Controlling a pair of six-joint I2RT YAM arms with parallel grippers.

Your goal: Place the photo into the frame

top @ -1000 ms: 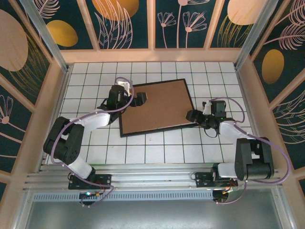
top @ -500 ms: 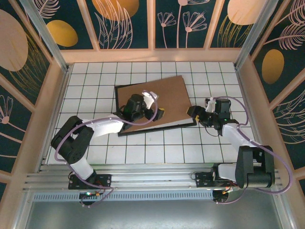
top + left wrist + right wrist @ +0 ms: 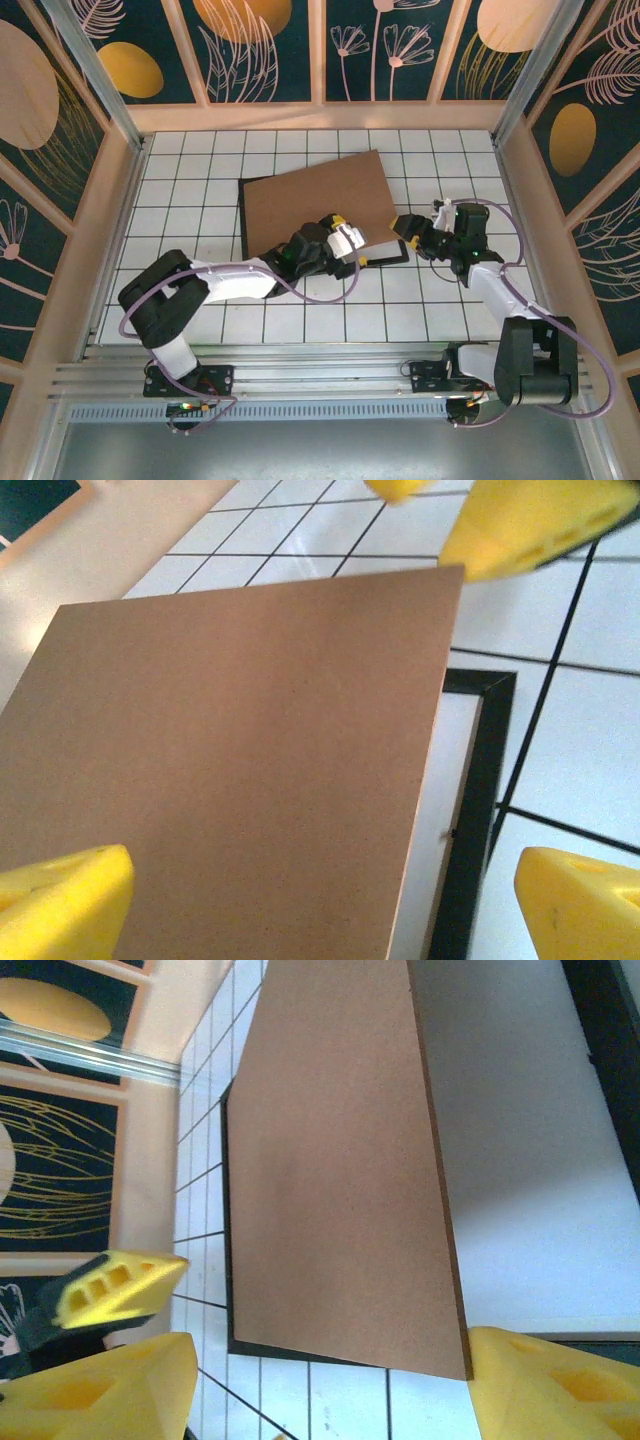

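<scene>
Black-rimmed frame (image 3: 478,790) flat on the tiled tabletop (image 3: 190,160), near centre. Brown backing board (image 3: 315,200) lies on top of it, skewed. The rim is bare along the 9 o'clock side and at the 4 o'clock corner, where a strip of white sheet (image 3: 530,1160) shows between board edge and rim. The board covers the rest of the opening, so I cannot tell whether the photo already lies under it. Judged progress: late stage if the print is in, with the board left to square up and seat inside the rim; if not, the board must come off first. Left hand (image 3: 352,242) at the board's 5 o'clock edge, fingers spread wide astride that edge, holding nothing; contact with the board not discernible. Right hand (image 3: 408,228) at the 3 o'clock corner, fingers well apart, nothing clamped. The board's corner sits just beside one fingertip (image 3: 540,1380); touching or not, I cannot say. The two hands are near each other, not touching.
</scene>
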